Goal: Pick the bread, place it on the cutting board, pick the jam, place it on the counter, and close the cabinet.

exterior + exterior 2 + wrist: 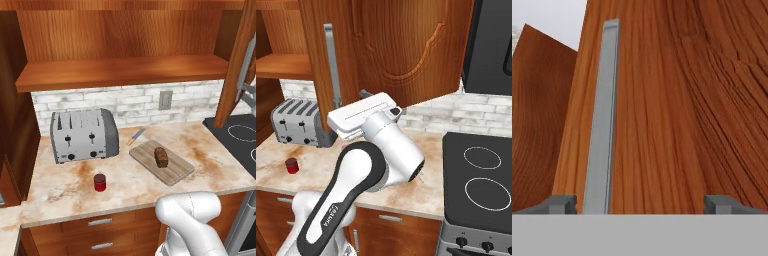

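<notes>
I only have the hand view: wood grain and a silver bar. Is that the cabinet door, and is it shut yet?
Observer: Yes, the cabinet door. The right base view shows it swung out over the counter, not shut; the gripper is at its handle.
Operator: Bread done?
Observer: The bread lies on the cutting board, right of the toaster.
Operator: Jam?
Observer: The jam stands upright on the counter in front of the toaster, apart from the board.
Operator: Anything left on the shelf?
Observer: The left base view shows nothing standing on the visible part of the shelf.
</notes>
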You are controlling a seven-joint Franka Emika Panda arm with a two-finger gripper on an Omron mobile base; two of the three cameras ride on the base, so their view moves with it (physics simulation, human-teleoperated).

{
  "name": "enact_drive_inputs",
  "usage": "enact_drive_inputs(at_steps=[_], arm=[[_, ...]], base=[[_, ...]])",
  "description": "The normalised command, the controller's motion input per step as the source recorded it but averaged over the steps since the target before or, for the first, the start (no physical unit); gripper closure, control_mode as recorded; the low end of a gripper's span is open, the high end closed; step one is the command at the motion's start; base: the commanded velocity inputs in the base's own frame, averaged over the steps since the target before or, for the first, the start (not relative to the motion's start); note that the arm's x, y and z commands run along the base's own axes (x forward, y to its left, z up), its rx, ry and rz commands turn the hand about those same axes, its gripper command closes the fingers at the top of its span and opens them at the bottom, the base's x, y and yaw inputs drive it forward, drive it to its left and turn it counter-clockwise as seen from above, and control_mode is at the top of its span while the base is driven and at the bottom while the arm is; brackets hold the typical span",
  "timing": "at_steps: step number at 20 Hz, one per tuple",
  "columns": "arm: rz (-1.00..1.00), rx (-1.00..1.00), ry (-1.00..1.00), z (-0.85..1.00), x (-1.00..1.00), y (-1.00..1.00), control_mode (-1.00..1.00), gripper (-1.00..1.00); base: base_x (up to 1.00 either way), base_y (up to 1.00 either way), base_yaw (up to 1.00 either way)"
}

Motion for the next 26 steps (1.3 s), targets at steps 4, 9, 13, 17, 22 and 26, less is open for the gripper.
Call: enact_drive_inputs(at_steps=[4,9,13,17,22,26], arm=[[0.00,0.00,0.00,0.00,0.25,0.57,-1.00,-1.00],[0.00,0.00,0.00,0.00,0.14,0.66,-1.00,-1.00],[0.00,0.00,0.00,0.00,0.11,0.70,-1.00,-1.00],[0.00,0.00,0.00,0.00,0.12,0.67,-1.00,-1.00],[0.00,0.00,0.00,0.00,0.22,0.46,-1.00,-1.00],[0.00,0.00,0.00,0.00,0.32,0.36,-1.00,-1.00]], base=[[0.00,0.00,0.00],[0.00,0.00,0.00],[0.00,0.00,0.00],[0.00,0.00,0.00],[0.00,0.00,0.00],[0.00,0.00,0.00]])
